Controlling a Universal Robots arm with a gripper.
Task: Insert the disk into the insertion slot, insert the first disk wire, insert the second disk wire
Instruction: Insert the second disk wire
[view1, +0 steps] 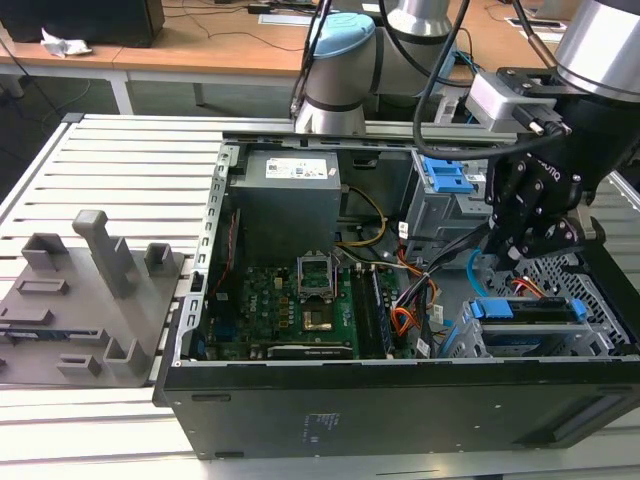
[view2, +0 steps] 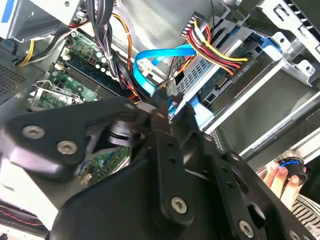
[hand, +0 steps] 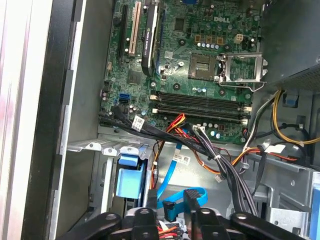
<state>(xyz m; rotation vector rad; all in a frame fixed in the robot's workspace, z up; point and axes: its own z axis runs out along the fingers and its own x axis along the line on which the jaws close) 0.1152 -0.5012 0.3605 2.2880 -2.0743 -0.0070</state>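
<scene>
Arm reaches down into the open computer case (view1: 400, 400), gripper (view1: 525, 240) low over the insertion slot (view1: 560, 340) at the exterior view's right. Fingers are closing around the dark plug of the second disk wire (hand: 172, 172); in the first wrist view the plug sits between the fingertips (hand: 192, 202).

The disk (view1: 530, 310) is seated in the slot, long axis running 9 to 3 o'clock in the exterior view, blue carrier edge up.

The second wrist view shows the first disk wire (view2: 215, 47) already plugged into the disk's end, and a person's hand (view2: 280, 177) outside the case. The first wrist view shows the motherboard (hand: 200, 65).
</scene>
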